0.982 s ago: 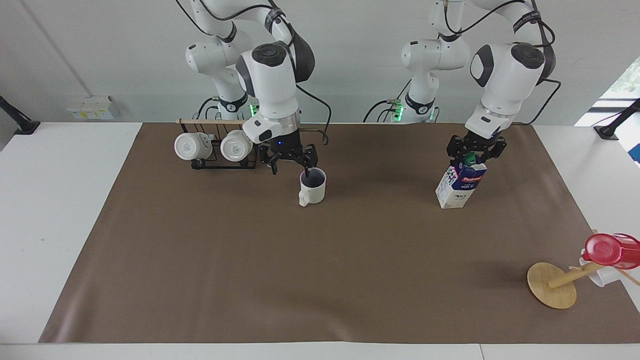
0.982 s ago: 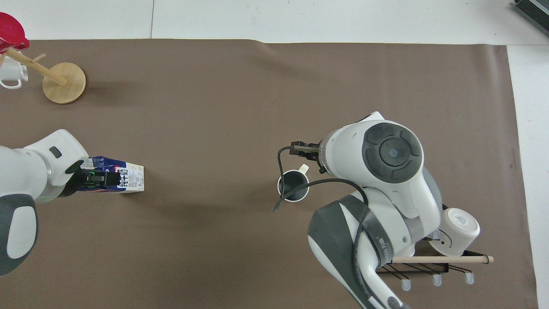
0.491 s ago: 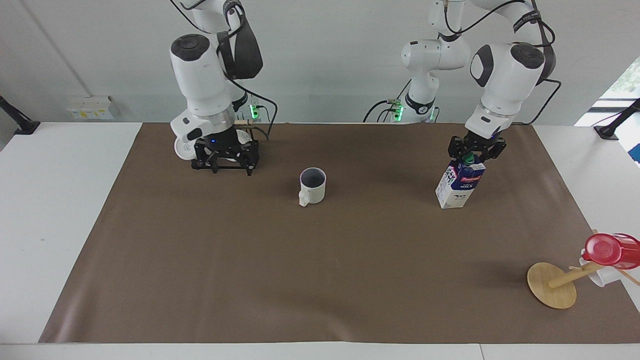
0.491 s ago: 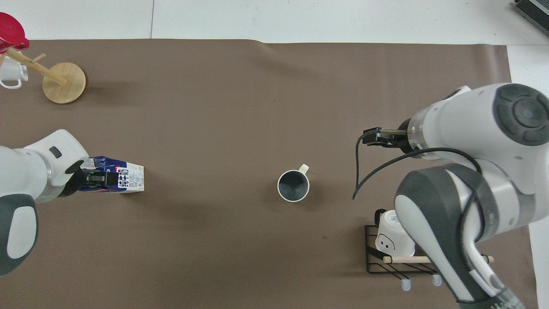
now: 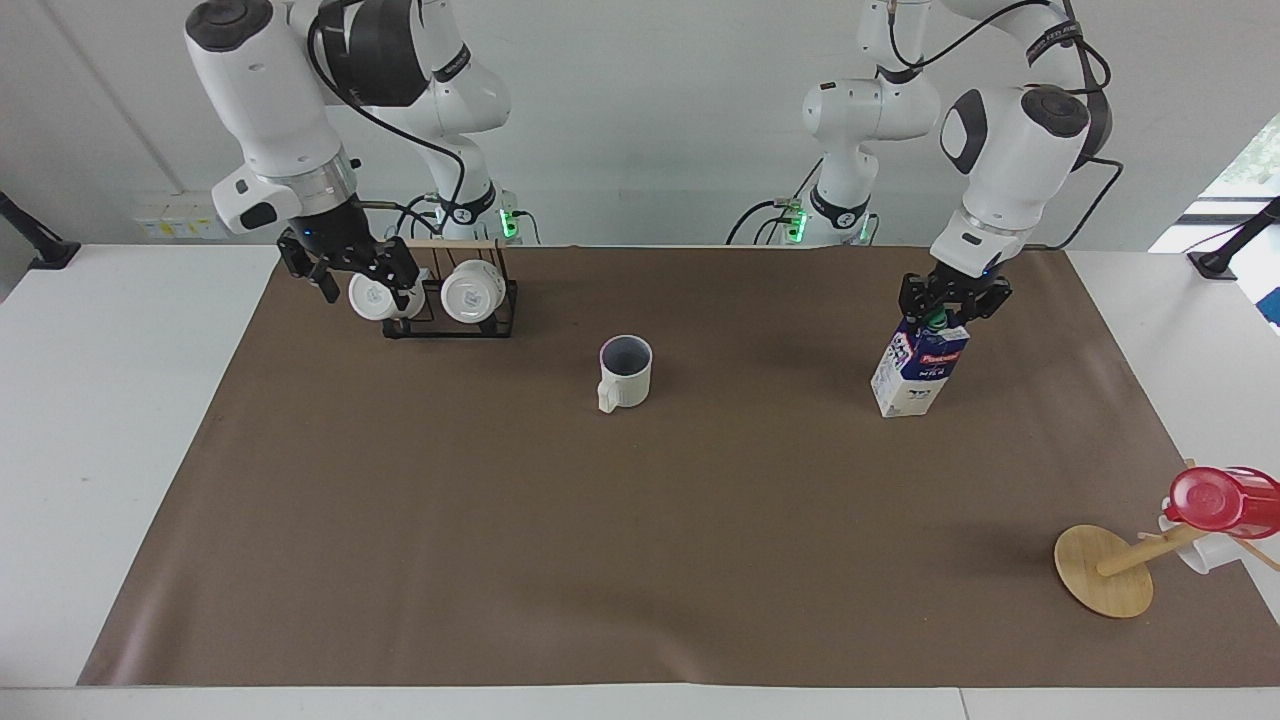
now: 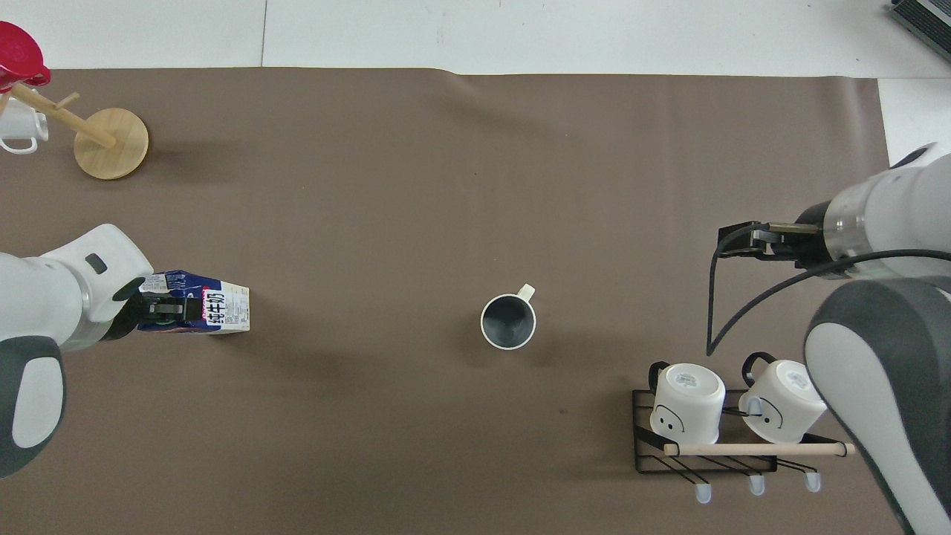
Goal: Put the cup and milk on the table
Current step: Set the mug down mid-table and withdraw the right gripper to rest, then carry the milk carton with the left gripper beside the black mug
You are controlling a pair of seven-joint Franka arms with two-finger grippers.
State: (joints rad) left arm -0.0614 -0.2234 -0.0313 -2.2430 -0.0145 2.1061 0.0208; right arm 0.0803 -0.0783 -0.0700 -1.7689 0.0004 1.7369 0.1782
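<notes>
The cup (image 5: 625,372), a cream-white mug with a greyish-purple inside, stands upright on the brown mat (image 5: 640,560) of the table (image 5: 100,420), with nothing touching it. It also shows in the overhead view (image 6: 508,322). The milk (image 5: 920,375) stands on the mat toward the left arm's end; the overhead view shows it too (image 6: 219,312). My left gripper (image 5: 950,306) is part open around the carton's top, one finger on each side. My right gripper (image 5: 350,282) is open and empty, raised by the mug rack, well away from the cup.
A black wire rack (image 5: 450,318) with two white mugs (image 5: 375,293) (image 5: 472,292) with black handles stands near the right arm's base. An upright wooden mug tree (image 5: 1103,570) with a red cup (image 5: 1220,500) and a white mug stands at the mat's corner toward the left arm's end.
My right gripper has let go of the cup, risen and swung away toward the rack and the right arm's end. My left gripper has closed slightly around the milk, which has not moved.
</notes>
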